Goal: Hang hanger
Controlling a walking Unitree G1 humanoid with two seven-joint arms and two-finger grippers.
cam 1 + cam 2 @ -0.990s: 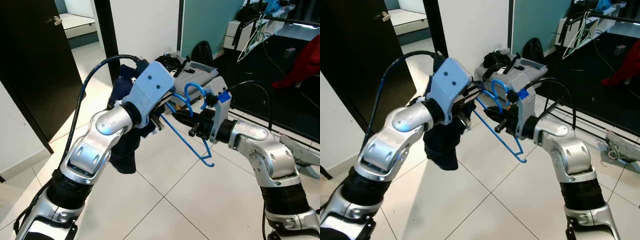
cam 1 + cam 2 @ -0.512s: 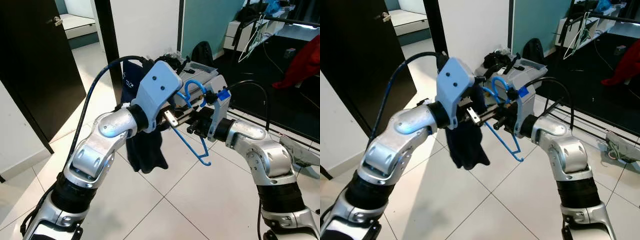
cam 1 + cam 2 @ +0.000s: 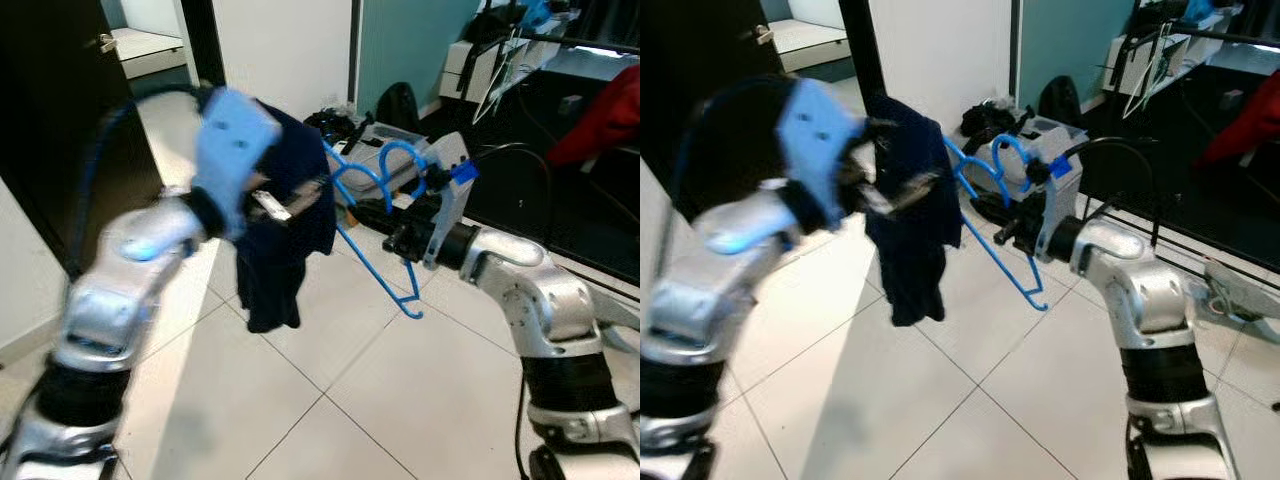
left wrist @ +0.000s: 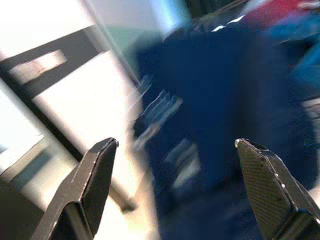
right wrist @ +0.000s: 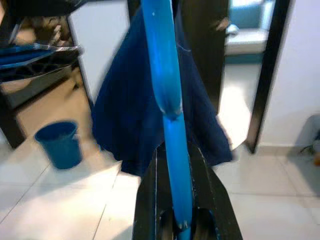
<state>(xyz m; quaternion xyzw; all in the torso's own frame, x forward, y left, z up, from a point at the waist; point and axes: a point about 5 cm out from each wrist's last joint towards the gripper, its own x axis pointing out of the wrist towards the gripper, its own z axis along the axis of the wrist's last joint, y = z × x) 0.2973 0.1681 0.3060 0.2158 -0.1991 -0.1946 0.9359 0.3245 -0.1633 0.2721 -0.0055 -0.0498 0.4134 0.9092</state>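
Hanger in hand and half dressed, not yet hung.

Nearest, the right gripper [image 3: 400,238] is clamped on the blue hanger [image 3: 992,232], whose bar runs straight between its fingers in the right wrist view, so the hanger is held up in the air in front of the robot. A dark blue garment [image 3: 285,235] is draped over the hanger's far end. The left gripper [image 4: 175,165] stands just in front of that cloth with its fingers [image 4: 95,175] spread apart and nothing between them. Further off, a dark clothes rack [image 3: 1160,50] with a white hanger [image 3: 1145,65] stands against the far wall. By my reading, the carrying and hanging are still to do.
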